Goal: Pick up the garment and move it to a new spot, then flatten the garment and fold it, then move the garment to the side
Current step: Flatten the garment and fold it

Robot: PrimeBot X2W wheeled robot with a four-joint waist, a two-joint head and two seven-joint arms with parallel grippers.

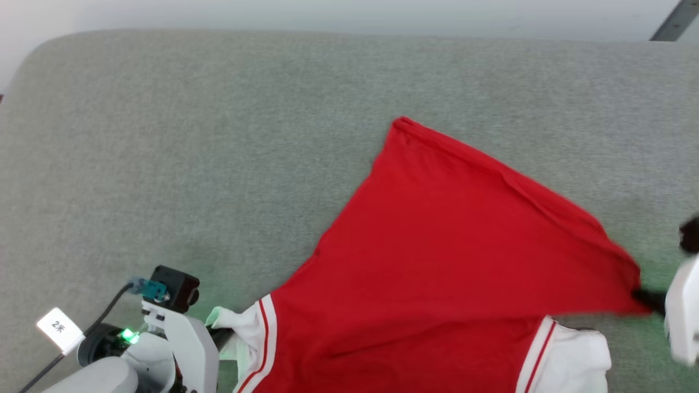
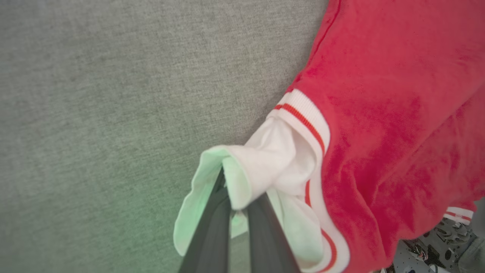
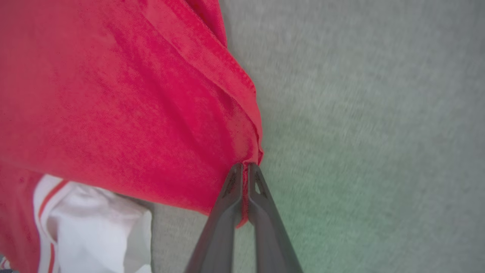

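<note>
The garment (image 1: 448, 251), a red T-shirt with white sleeves and red-and-white striped trim, is spread over the grey couch-like surface (image 1: 218, 136), its plain side up. My left gripper (image 2: 237, 206) is shut on the white left sleeve (image 2: 273, 159) at the head view's lower left. My right gripper (image 3: 245, 168) is shut on a red corner of the garment's hem (image 3: 250, 144), pulled taut at the head view's right edge (image 1: 647, 297). The other white sleeve (image 1: 579, 355) lies under that raised red fold.
Grey fabric stretches wide to the left and back of the garment. A pale wall (image 1: 327, 13) lies behind the surface's far edge. A white tag (image 1: 59, 327) hangs by my left arm.
</note>
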